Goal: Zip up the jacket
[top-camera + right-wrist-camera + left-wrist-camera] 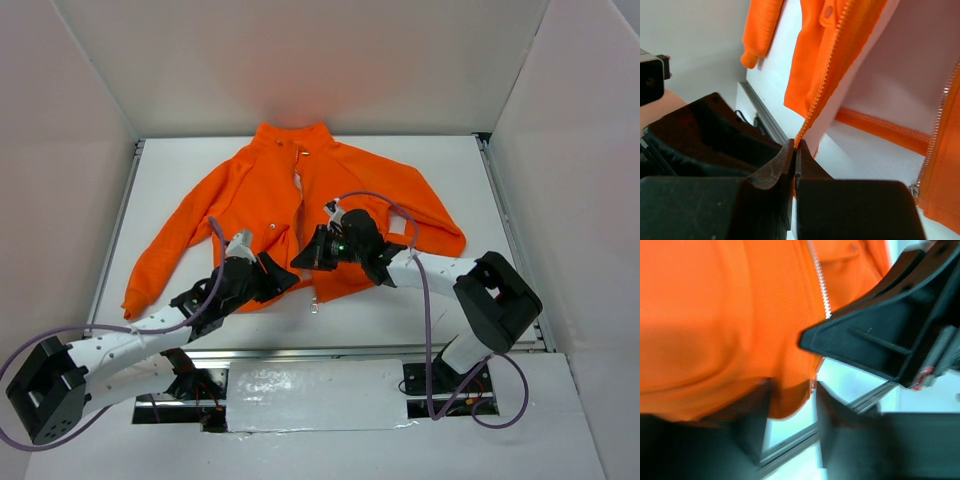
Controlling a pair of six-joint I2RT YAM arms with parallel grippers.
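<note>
The orange jacket (260, 200) lies flat on the white table, collar at the far side, front partly open. My right gripper (303, 258) is over its lower front, shut on the bottom end of one zipper edge (816, 102), which it lifts so the whitish lining (920, 65) shows. The other edge's zipper slider (914, 189) sits low at the right. My left gripper (283, 275) is at the hem just left of it. In the left wrist view its fingers (755, 425) stand apart around the hem corner (790, 400), below pale zipper teeth (822, 290). The black right gripper (880, 340) is close by.
White walls (80, 150) enclose the table on three sides. A metal rail (380, 350) runs along the near edge. Purple cables (425, 300) loop off both arms. The jacket's left sleeve (150, 260) reaches toward the left edge.
</note>
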